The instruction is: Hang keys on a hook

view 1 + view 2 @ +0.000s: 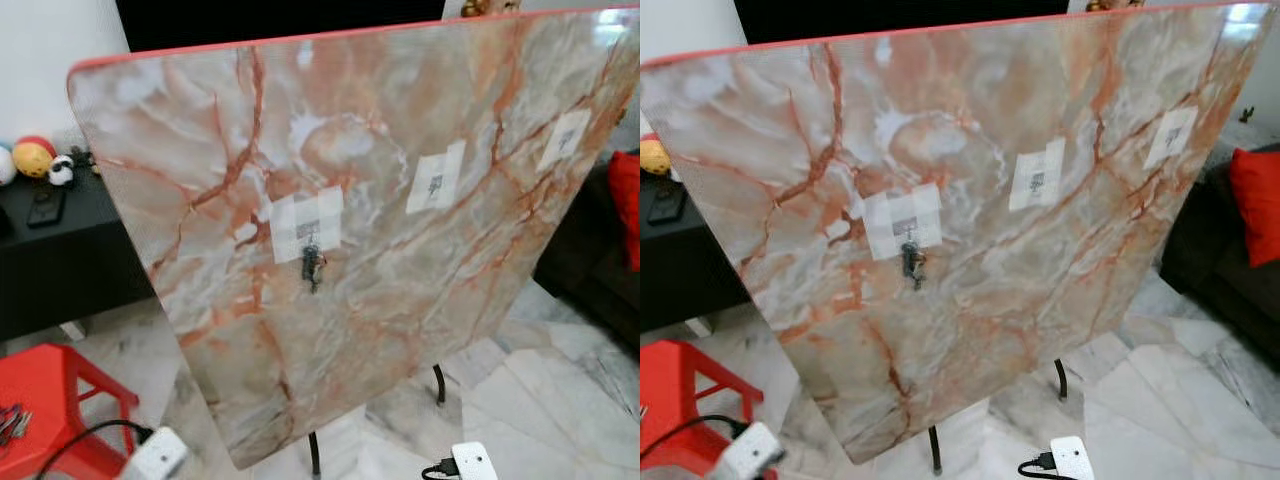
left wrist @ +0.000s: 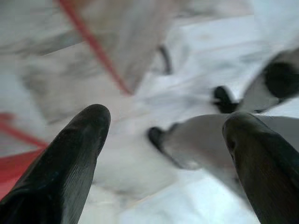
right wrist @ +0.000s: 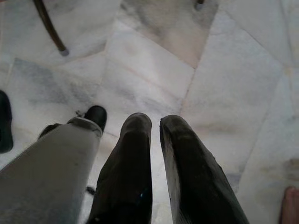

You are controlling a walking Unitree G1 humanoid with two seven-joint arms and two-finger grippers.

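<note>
- The left gripper (image 2: 163, 135) hangs low over the pale marble floor (image 3: 243, 84), its two black fingers (image 2: 70, 154) spread wide apart with nothing between them.
- The right gripper (image 3: 155, 126) also points down at the floor, its fingers close together with only a thin slit between them, holding nothing.
- The keys (image 1: 312, 266), a small dark bunch, hang on the leftmost hook (image 1: 309, 238), at about 9 o'clock from the middle of the marble-patterned board (image 1: 380, 150).
- That hook sits on a square white patch; two more white patches with hooks, one (image 1: 436, 182) and another (image 1: 564, 138), follow toward 2 o'clock, both bare.
- The board leans upright on thin black legs (image 1: 314, 452).
- A red stool (image 1: 50, 400) stands at 8 o'clock from the board.
- A black cabinet (image 1: 60, 250) at 9 o'clock carries coloured balls (image 1: 32, 158).
</note>
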